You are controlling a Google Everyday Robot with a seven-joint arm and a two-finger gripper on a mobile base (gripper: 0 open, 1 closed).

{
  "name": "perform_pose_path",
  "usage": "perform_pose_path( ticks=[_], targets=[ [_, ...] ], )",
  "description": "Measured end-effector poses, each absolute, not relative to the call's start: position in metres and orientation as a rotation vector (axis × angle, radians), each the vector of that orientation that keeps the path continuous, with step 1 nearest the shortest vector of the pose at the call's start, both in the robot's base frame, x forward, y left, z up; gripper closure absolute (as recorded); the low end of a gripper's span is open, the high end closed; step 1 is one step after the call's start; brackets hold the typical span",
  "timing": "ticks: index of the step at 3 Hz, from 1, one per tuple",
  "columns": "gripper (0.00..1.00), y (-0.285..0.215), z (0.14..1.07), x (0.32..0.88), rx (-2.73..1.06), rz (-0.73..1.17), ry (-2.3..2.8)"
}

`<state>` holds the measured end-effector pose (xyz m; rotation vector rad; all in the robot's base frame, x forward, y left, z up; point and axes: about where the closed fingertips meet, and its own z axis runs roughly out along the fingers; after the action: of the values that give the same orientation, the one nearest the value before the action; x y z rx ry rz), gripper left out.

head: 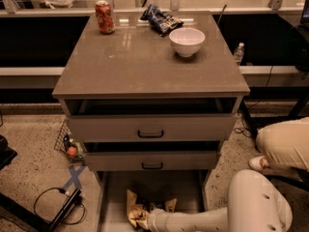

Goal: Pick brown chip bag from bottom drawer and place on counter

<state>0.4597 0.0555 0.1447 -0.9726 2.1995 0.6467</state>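
Note:
The brown chip bag (pixel 135 206) lies crinkled on the floor of the open bottom drawer (pixel 113 197), at the lower middle of the camera view. My white arm reaches in from the lower right, and my gripper (pixel 143 220) is down at the bag's near end, mostly hidden by the wrist and the bag. The counter (pixel 145 62) is the grey-brown top slab of the cabinet, above the two upper drawers with black handles.
On the counter stand a red soda can (pixel 104 17), a dark blue snack bag (pixel 161 21) and a white bowl (pixel 187 41). A small wire basket (pixel 66 144) and a black cable (pixel 55 206) lie on the floor at the left. A person's leg (pixel 282 144) is at the right.

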Motion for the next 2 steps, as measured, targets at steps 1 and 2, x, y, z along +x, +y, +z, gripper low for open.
perform_pose_path(
  ticks=[1,2],
  targets=[
    [1.0,0.052,0.172,0.454,-0.969,0.683,2.165],
    [1.0,0.06,0.265,0.43,-1.023,0.802,2.041]
  ],
)
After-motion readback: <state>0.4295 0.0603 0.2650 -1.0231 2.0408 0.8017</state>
